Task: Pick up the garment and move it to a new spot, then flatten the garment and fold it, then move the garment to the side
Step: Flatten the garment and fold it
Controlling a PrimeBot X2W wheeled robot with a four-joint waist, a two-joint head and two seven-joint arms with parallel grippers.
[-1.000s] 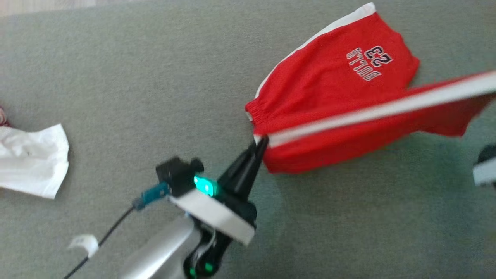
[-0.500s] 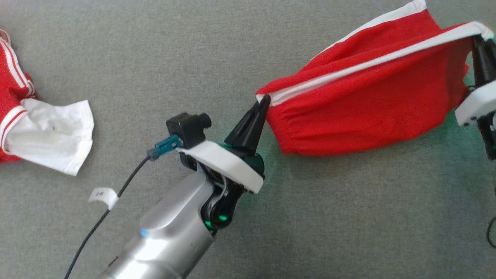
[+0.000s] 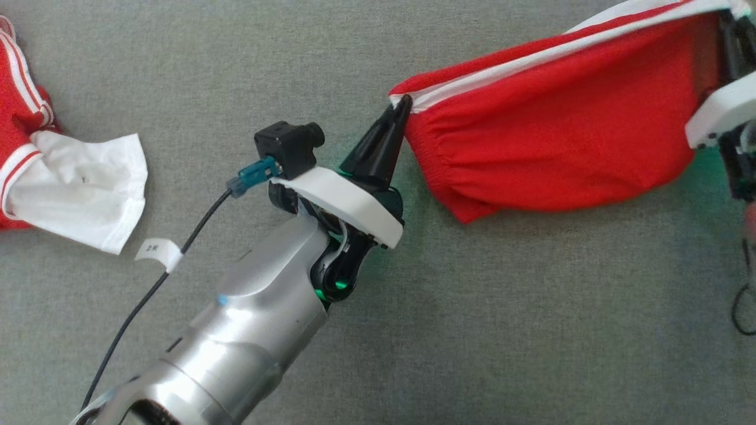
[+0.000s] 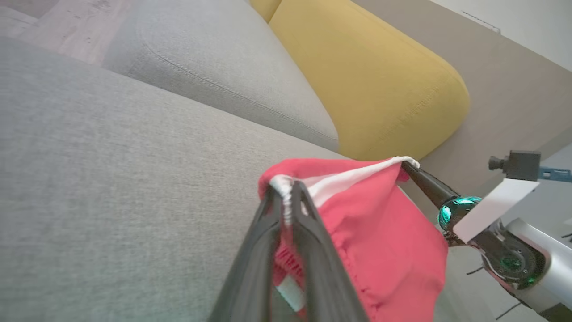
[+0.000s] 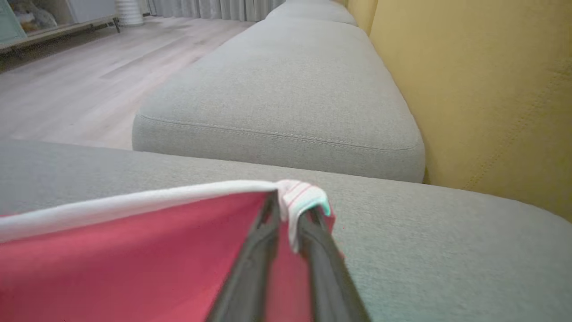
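Red garment (image 3: 561, 136) hangs stretched over the grey sofa cushion (image 3: 236, 59), left claw (image 3: 403, 107) and right claw (image 5: 292, 210) each pinched tight on a top corner. Folding step, I'd say; next, lay the held edge down and let go.

Silver left arm extends diagonally, left gripper (image 3: 403, 109) pinched tight on the garment (image 3: 561, 130). Well beyond its fingertips, the right gripper (image 5: 290, 208) appears likewise clamped.

The garment (image 3: 561, 147) hangs from left gripper (image 3: 404, 107) to right gripper (image 5: 290, 208) over the seat (image 3: 472, 330); other clothes (image 3: 77, 183) lie far left.
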